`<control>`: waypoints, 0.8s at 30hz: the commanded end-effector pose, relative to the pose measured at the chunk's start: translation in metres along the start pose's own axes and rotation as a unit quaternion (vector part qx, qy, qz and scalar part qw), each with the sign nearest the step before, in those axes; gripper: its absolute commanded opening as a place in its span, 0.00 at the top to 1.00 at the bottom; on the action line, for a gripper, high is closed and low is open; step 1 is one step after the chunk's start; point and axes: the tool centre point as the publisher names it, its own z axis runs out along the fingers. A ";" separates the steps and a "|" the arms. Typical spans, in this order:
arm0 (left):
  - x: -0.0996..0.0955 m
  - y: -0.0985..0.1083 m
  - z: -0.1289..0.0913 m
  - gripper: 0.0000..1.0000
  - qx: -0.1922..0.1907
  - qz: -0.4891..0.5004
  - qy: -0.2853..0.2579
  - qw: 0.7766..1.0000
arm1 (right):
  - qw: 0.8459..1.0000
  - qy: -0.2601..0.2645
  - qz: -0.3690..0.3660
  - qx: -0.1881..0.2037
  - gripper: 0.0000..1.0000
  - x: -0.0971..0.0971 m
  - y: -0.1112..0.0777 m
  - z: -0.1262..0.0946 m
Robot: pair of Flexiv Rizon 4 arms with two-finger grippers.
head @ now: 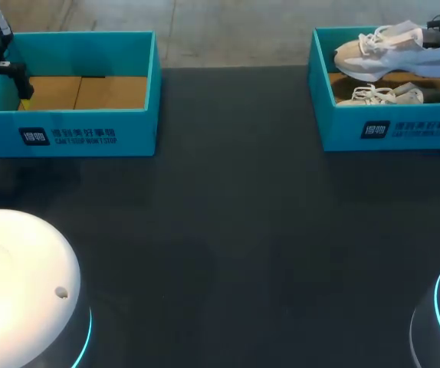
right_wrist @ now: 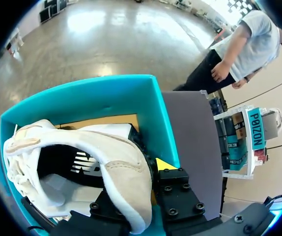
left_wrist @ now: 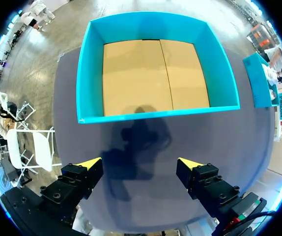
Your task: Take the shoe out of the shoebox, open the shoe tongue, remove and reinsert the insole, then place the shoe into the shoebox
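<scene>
**Shoe held by the heel over its box, toe toward the table's middle**

Table (head: pixel 235 230), dark and wide, carries two teal boxes at its far edge, well apart. Left shoebox (head: pixel 74 134) shows only its cardboard floor. Right shoebox (head: pixel 392 130) holds a second shoe (head: pixel 381 95) lying on its floor. Over that one is the shoe (head: pixel 389 47) of the task, raised clear of the one below with its upper above the rim.

Long axis of the shoe runs along the box's length. The heel is at the outer end, beside the incoming right arm, and the toe points toward the table's middle and dips slightly.

Right gripper (right_wrist: pixel 148 171) is closed on the heel: the yellow-tipped outer finger lies against the back of the heel, while the other finger sits inside the collar, largely hidden by the upper. The shoe's mouth opens ahead of the wrist, with the tongue and laces at its far end.

Left gripper (left_wrist: pixel 140 164) hangs over bare table just before the left shoebox, fingers spread wide and nothing between them.

Judgement: the put-back step is in hand, and only the right arm is within reach of the shoe. The open table lies inward, along the toe's heading — but the coming move calls for lowering the shoe into the right shoebox and letting go.
</scene>
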 end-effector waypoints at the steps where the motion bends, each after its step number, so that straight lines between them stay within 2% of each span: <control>1: 0.000 0.001 -0.001 0.00 0.000 0.000 -0.001 1.000 | 1.000 0.003 -0.001 0.005 1.00 -0.001 0.007 0.008; 13: 0.000 0.001 -0.001 0.00 0.000 0.000 -0.001 1.000 | 1.000 0.006 -0.009 0.009 1.00 0.001 0.007 0.023; 24: 0.000 0.001 -0.001 0.00 0.000 0.000 -0.001 1.000 | 1.000 0.012 -0.009 0.014 1.00 0.006 -0.003 0.031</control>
